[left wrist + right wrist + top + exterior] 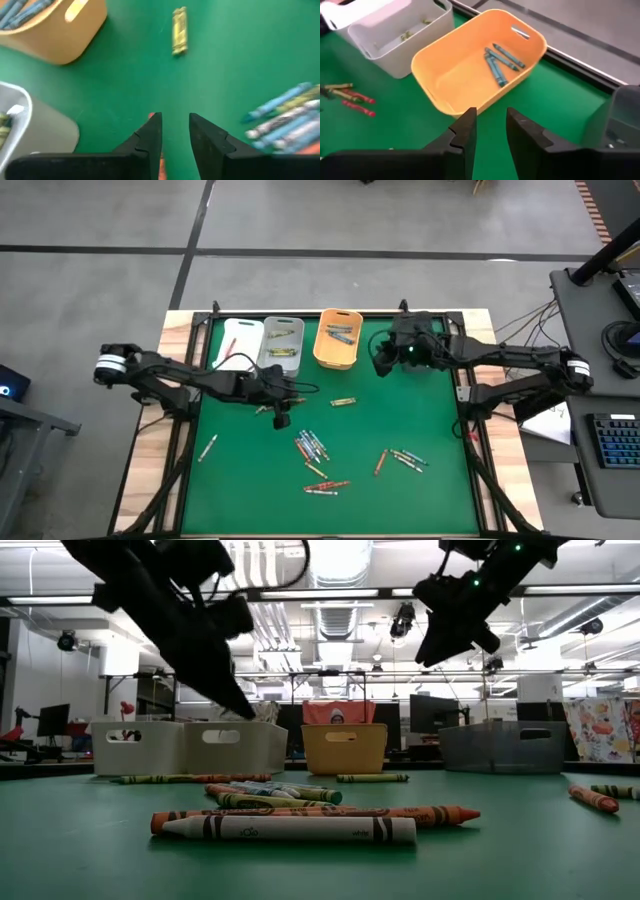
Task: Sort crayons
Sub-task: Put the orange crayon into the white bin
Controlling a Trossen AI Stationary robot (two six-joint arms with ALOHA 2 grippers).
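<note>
Robotics lab or workshop: exposed ceiling ducts (340, 560) and strip lights, monitors (50, 720) behind the bench (440, 430), keyboard desk (612, 450), loose cables, concrete floor (90, 280).

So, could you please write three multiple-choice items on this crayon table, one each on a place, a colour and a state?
1. Where is the right pincer?
A. Beside the orange bin, at the far end of the mat
B. Over the crayon pile at the mat's near edge
C. Off the table

2. What colour are the crayons in the orange bin?
A. Red
B. Blue
C. Yellow

3. How do the left pincer's fingers stand?
A. Clamped on a yellow crayon
B. Pressed fully together
C. Apart, with green mat showing between them

Answers: 1 A, the high view puts it just right of that bin. 2 B, the right wrist view shows a few blue sticks inside. 3 C, the left wrist view shows a clear gap, and the lone yellow crayon lies well ahead of the tips.
</note>
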